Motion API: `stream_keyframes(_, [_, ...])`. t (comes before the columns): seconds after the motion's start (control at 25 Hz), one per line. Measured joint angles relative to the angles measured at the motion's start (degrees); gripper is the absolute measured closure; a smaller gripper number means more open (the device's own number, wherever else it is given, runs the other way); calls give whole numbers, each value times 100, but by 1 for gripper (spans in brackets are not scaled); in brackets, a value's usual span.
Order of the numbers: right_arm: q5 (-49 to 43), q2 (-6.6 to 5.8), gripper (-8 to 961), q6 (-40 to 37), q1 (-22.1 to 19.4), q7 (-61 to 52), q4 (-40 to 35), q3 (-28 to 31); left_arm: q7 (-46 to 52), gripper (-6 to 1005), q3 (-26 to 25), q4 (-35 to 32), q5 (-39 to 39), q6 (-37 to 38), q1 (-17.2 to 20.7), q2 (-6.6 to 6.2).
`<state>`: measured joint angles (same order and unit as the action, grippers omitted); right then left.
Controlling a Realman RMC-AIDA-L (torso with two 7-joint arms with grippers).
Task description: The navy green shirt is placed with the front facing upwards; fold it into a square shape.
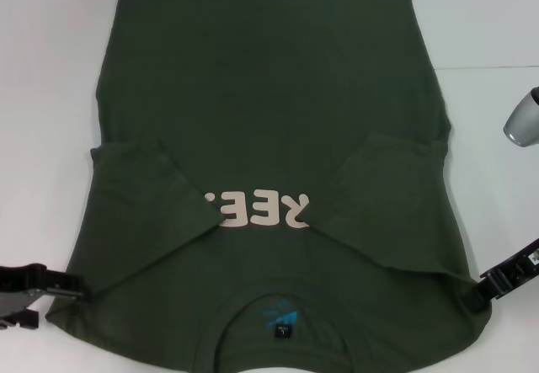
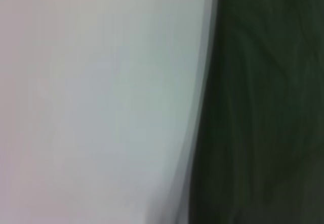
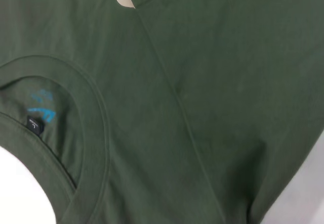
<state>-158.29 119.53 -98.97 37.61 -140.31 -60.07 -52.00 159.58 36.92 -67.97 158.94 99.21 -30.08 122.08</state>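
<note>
1. The navy green shirt [image 1: 269,137] lies flat and front up on the white table [image 1: 50,53], with its collar [image 1: 282,306] nearest the robot and its hem at the far side.
2. Both short sleeves are already turned inward over the chest. The left sleeve flap [image 1: 160,205] and the right sleeve flap [image 1: 379,205] each cover one end of the pale chest lettering [image 1: 257,209], so only its middle letters show.
3. The step in hand looks like the shoulder pick-up that follows the sleeve folds. The left gripper [image 1: 42,293] sits low at the shirt's near left corner, and the right gripper [image 1: 505,280] sits at the near right edge, touching the cloth.
4. The left gripper's fingers are wide open, and the right gripper's are nearly closed, most likely with hold of the fabric.
5. The next move probably calls for the left gripper to pinch its shoulder edge at a point matching the right gripper's. They would then carry the collar end toward the hem evenly, so the fold line stays straight and the sleeve flaps stay tucked.
6. The right wrist view shows the ribbed collar, the small black neck label [image 3: 34,125] with blue print beside it, and the right sleeve's folded edge. The head view gives these only coarsely.
7. The left wrist view shows only the shirt's edge against the table.
</note>
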Motion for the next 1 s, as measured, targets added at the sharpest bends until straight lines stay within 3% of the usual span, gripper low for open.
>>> stream_keyframes(1.0, [0, 0, 897, -31, -41, 85, -14, 6, -56, 100, 64, 344, 2, -232, -121, -1])
